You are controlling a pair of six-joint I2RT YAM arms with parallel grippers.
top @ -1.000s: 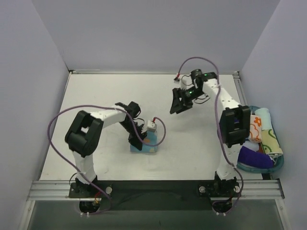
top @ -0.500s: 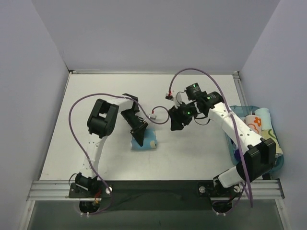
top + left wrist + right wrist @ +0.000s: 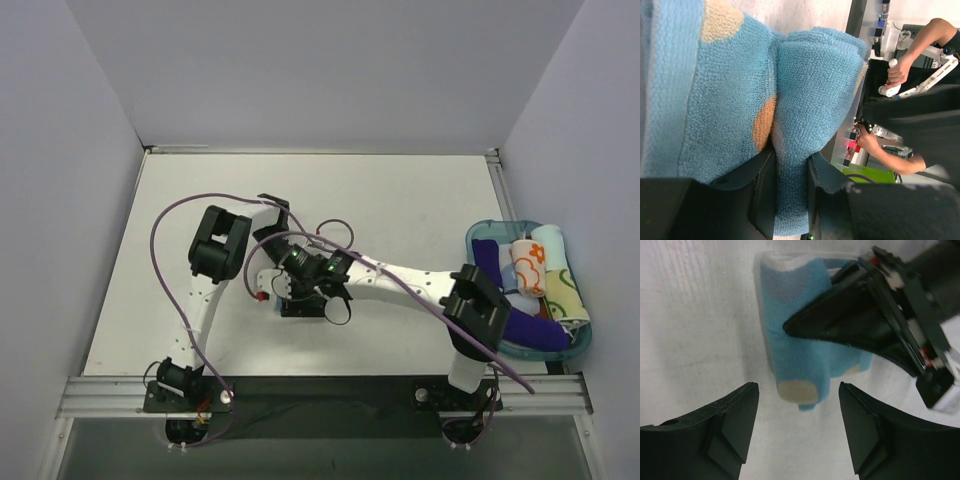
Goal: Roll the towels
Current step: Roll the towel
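The light blue towel (image 3: 805, 90) with orange dots lies partly folded on the white table. My left gripper (image 3: 790, 167) is shut on a thick fold of it. In the right wrist view the towel (image 3: 795, 355) lies just ahead of my right gripper (image 3: 797, 407), which is open and empty, one finger on either side of the towel's near end. The left gripper's dark fingers (image 3: 855, 315) hold the towel. In the top view both grippers, left (image 3: 283, 285) and right (image 3: 322, 300), meet over the towel and hide it. The white towel with orange prints (image 3: 531, 266) lies in the basket.
A blue basket (image 3: 480, 238) at the table's right edge holds plain purple cloths (image 3: 530, 326) and other rolled towels (image 3: 558, 292). My right arm stretches across the table's front middle. Purple cables loop over both arms.
My right arm has swung from the far middle of the table down and left to the towel. My left gripper has stayed on the blue towel.
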